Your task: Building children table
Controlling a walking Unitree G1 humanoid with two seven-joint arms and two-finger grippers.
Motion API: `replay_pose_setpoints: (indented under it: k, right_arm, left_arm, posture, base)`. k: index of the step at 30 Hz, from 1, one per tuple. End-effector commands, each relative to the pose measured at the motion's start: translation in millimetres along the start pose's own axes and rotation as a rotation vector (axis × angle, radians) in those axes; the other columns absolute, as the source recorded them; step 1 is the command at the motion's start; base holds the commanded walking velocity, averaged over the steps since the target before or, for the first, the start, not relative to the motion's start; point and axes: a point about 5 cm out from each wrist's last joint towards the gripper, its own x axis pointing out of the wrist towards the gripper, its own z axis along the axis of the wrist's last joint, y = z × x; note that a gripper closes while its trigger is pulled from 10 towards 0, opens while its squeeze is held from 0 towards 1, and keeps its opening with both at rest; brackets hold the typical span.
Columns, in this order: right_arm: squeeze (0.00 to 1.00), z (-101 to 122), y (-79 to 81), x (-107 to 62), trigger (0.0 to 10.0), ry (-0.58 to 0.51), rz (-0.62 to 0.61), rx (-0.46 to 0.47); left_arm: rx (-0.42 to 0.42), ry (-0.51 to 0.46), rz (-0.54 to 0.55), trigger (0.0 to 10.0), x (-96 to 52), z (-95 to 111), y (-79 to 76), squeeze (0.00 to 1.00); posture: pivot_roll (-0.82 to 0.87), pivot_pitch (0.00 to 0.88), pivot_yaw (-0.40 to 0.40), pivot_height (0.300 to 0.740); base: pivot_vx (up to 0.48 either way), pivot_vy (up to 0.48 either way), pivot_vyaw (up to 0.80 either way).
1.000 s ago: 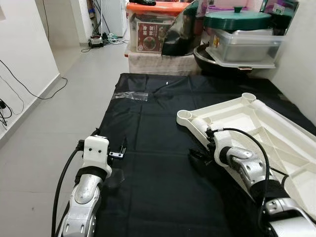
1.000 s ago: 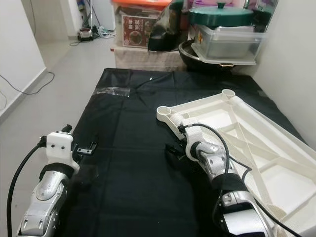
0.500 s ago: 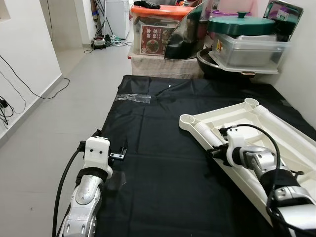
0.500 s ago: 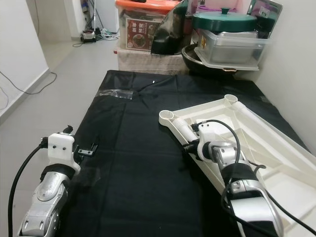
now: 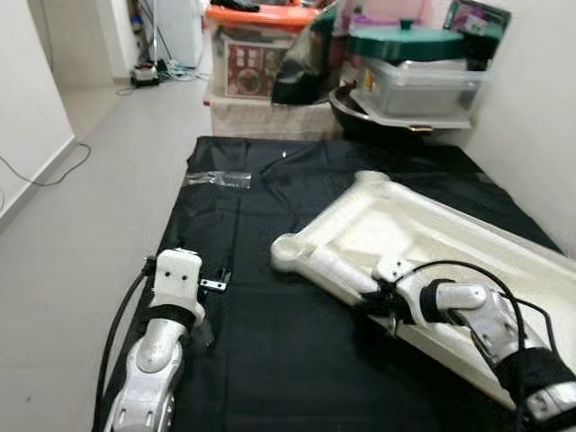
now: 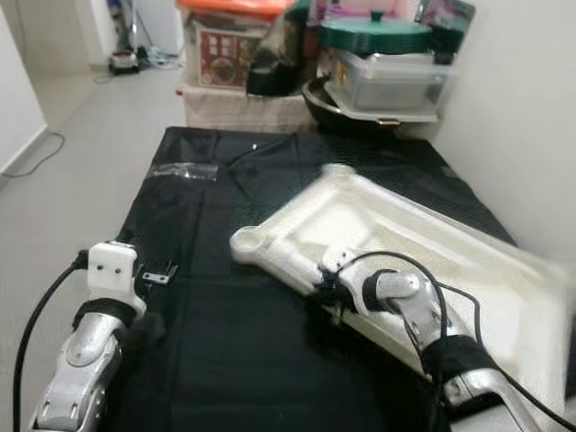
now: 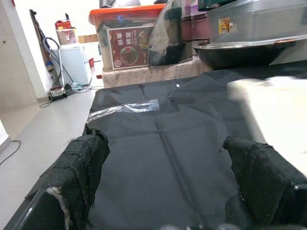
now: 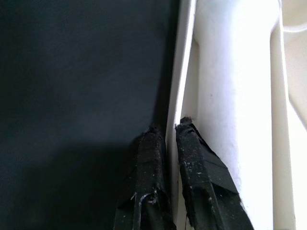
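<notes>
— What is around you?

— I stand over a black sheet [image 5: 270,243] spread on a table above the grey floor [image 5: 90,207]. At its far end there is clutter against the wall: an orange-lidded storage box [image 5: 256,49], a clear plastic tub [image 5: 423,81] with a green lid [image 5: 405,40] on top of it, and a dark wok [image 5: 360,112] under the tub. A small clear plastic bag [image 5: 218,179] lies on the sheet near its far left part. A white wall [image 5: 531,108] runs along my right side, near the table top. A cable [image 5: 45,171] lies on the floor by the left wall.

— And the table piece, where is it?

— The white plastic table top [image 5: 423,234] lies upside down on the right half of the sheet, with its ribs facing up. Its nearest corner socket [image 5: 288,252] points toward the middle of the sheet. In the head views it looks blurred.

— What does your right claw do?

— My right gripper [image 8: 165,143] is clenched on the thin rim [image 8: 178,72] of the table top: one finger [image 8: 148,158] is on the outer side over the black sheet, the other on the inner side against the white plastic.

— And the left one?

— My left gripper [image 7: 168,158] is low over the left part of the sheet, its padded fingers [image 7: 84,163] spread wide, grasping nothing.
</notes>
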Motion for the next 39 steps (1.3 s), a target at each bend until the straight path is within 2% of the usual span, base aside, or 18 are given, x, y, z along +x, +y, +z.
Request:
replay_pose_setpoints:
  k: [1, 5, 7, 9, 12, 13, 14, 18, 19, 21, 22, 24, 25, 26, 33, 36, 38, 39]
  right_arm:
    - [0.00, 34, 2.9, 8.8, 0.0, -0.112, 0.102, -0.227]
    - [0.00, 23, 6.1, -1.7, 0.0, -0.032, 0.192, -0.364]
    - [0.00, 23, 6.1, -1.7, 0.0, -0.032, 0.192, -0.364]
    - [0.00, 4, 7.8, -14.8, 0.0, 0.079, 0.245, -0.404]
    - [0.00, 4, 7.8, -14.8, 0.0, 0.079, 0.245, -0.404]
    - [0.00, -5, 8.0, -22.2, 0.0, 0.137, 0.267, -0.404]
    - [0.00, -24, 4.5, -41.1, 0.0, 0.283, 0.300, -0.423]
    - [0.00, -29, 2.0, -51.9, 0.0, 0.326, 0.301, -0.410]
    - [0.00, -26, -1.1, -50.2, 2.2, 0.305, 0.259, -0.375]
    - [0.00, -24, -3.0, -49.5, 2.2, 0.283, 0.235, -0.354]
    - [0.00, -23, -11.1, -45.9, 10.0, 0.308, 0.131, -0.314]
    - [0.00, -23, -12.3, -46.3, 10.0, 0.279, 0.121, -0.212]
    - [0.00, -23, -12.3, -46.3, 10.0, 0.279, 0.121, -0.212]
    - [0.99, -21, -12.5, -46.6, 10.0, 0.237, 0.114, -0.176]
    - [1.00, -2, -21.2, -58.2, 10.0, 0.093, 0.083, -0.145]
    - [1.00, 42, -49.6, -81.4, 10.0, -0.141, -0.008, -0.127]
    - [1.00, 42, -49.6, -81.4, 10.0, -0.141, -0.008, -0.127]
    - [1.00, 57, -55.9, -88.5, 10.0, -0.263, -0.022, -0.077]
  left_arm:
    - [0.011, 0.008, -0.002, 10.0, 1.4, -2, 1.0, 0.00]
    - [0.014, 0.007, 0.012, 10.0, 0.3, -2, 4.7, 0.00]
    - [0.014, 0.007, 0.012, 10.0, 0.3, -2, 4.7, 0.00]
    - [0.016, 0.009, 0.011, 10.0, -0.5, -3, 5.7, 0.00]
    - [0.016, 0.009, 0.011, 10.0, -0.5, -3, 5.7, 0.00]
    - [0.017, 0.009, 0.010, 10.0, -0.2, -3, 6.1, 0.00]
    - [0.019, 0.007, 0.004, 10.0, 1.4, -3, 4.6, 0.00]
    - [0.020, 0.007, -0.001, 10.0, 1.9, -3, 3.8, 0.00]
    - [0.021, 0.008, -0.002, 10.0, 1.8, -3, 3.7, 0.00]
    - [0.021, 0.009, -0.003, 10.0, 1.8, -3, 3.6, 0.00]
    - [0.020, 0.010, -0.003, 10.0, 1.3, -4, 3.8, 0.00]
    - [0.020, 0.012, -0.003, 10.0, 1.4, -4, 3.7, 0.00]
    - [0.020, 0.012, -0.003, 10.0, 1.4, -4, 3.7, 0.00]
    - [0.021, 0.013, -0.004, 10.0, 1.5, -4, 3.2, 0.00]
    - [0.023, 0.014, -0.012, 10.0, 1.4, -4, 3.4, 0.00]
    - [0.023, 0.011, -0.015, 10.0, 2.2, -4, 5.1, 0.00]
    - [0.023, 0.011, -0.015, 10.0, 2.2, -4, 5.1, 0.00]
    - [0.021, 0.009, -0.016, 10.0, 2.7, -3, 5.0, 0.00]
  posture:
    - [-0.02, 0.000, -0.083, 0.740]
    - [-0.02, 0.000, -0.081, 0.740]
    - [-0.02, 0.000, -0.081, 0.740]
    - [-0.02, 0.000, -0.077, 0.740]
    - [-0.02, 0.000, -0.077, 0.740]
    - [-0.03, 0.000, -0.075, 0.740]
    - [-0.03, 0.000, -0.071, 0.740]
    - [-0.03, 0.000, -0.069, 0.740]
    - [-0.03, 0.000, -0.069, 0.740]
    - [-0.03, 0.000, -0.069, 0.740]
    - [-0.04, 0.000, -0.068, 0.740]
    - [-0.03, 0.000, -0.066, 0.740]
    - [-0.03, 0.000, -0.066, 0.740]
    - [-0.03, 0.000, -0.062, 0.740]
    - [-0.03, 0.000, -0.053, 0.740]
    - [-0.04, 0.000, -0.049, 0.740]
    - [-0.04, 0.000, -0.049, 0.740]
    - [-0.04, 0.000, -0.052, 0.740]
  base:
    - [0.000, 0.000, 0.00]
    - [0.000, 0.000, 0.00]
    - [0.000, 0.000, 0.00]
    - [0.000, 0.000, 0.00]
    - [0.000, 0.000, 0.00]
    - [0.000, 0.000, 0.00]
    - [0.000, 0.000, 0.00]
    - [0.000, 0.000, 0.00]
    - [0.000, 0.000, 0.00]
    - [0.000, 0.000, 0.00]
    - [0.000, 0.000, 0.00]
    - [0.000, 0.000, 0.00]
    - [0.000, 0.000, 0.00]
    - [0.000, 0.000, 0.00]
    - [0.000, 0.000, 0.00]
    - [0.000, 0.000, 0.00]
    - [0.000, 0.000, 0.00]
    - [0.000, 0.000, 0.00]
